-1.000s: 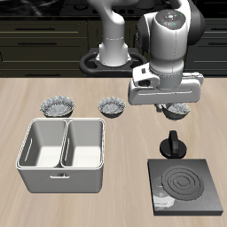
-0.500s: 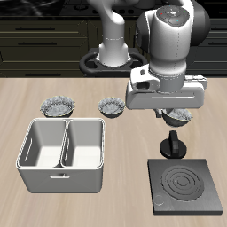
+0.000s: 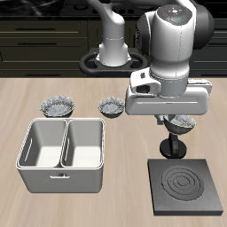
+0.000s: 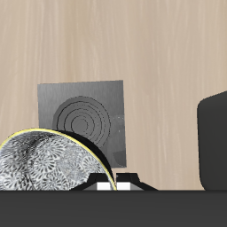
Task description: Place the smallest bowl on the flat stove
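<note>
Grey fluted metal, pale inside: the smallest bowl [image 3: 183, 122] is seen lifted off the table, hanging just under the white two-finger gripper [image 3: 181, 121], with the jaws closed on its scalloped rim. In the wrist view the bowl [image 4: 40, 164] is held close against the gripper body, patterned inside visible, rim outlined pale.

The flat dark grey square stove slab [image 3: 185, 184] with dark concentric rings lies at roughly 6 o'clock from the held bowl, near the table's front edge; its black knob [image 3: 173, 144] stands between bowl and rings. The stove [image 4: 82, 121] is bare in the wrist view.

Handling is judged as light, rigid, thin-walled, probably slick; a pinch on the rim wall is the sensible hold, and tilting or slipping is the risk. A gentle lowering onto the rings is called for.

Two other fluted bowls [image 3: 57, 107] [image 3: 111, 106] are left farther back, at about 9 o'clock. A light grey two-compartment bin [image 3: 64, 155] sits beside the stove.
</note>
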Controlling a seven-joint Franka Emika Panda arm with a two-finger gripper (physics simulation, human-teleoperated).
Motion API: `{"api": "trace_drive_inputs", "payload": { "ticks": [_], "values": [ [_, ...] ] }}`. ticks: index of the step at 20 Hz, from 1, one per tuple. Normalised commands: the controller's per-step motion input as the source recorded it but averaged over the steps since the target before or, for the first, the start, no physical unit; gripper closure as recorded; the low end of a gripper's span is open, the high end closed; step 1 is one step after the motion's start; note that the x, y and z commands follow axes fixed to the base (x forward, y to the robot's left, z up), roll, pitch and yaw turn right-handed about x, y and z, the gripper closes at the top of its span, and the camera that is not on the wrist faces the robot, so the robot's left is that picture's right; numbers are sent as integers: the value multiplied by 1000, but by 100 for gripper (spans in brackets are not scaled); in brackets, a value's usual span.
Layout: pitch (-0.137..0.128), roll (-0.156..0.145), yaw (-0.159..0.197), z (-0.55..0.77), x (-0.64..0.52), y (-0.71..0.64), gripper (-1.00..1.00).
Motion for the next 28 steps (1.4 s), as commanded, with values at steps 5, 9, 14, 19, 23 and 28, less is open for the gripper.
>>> {"api": "trace_drive_inputs", "payload": {
  "ticks": [5, 9, 14, 19, 23, 28],
  "values": [
    [-48, -31, -6, 105, 245, -33, 100],
    [5, 14, 0, -86, 97, 64, 100],
    [15, 18, 5, -165, 93, 74, 100],
    [10, 12, 41, -330, 91, 99, 100],
    [26, 7, 13, -342, 104, 1, 100],
    [32, -6, 52, -439, 170, 12, 100]
  ]
}}
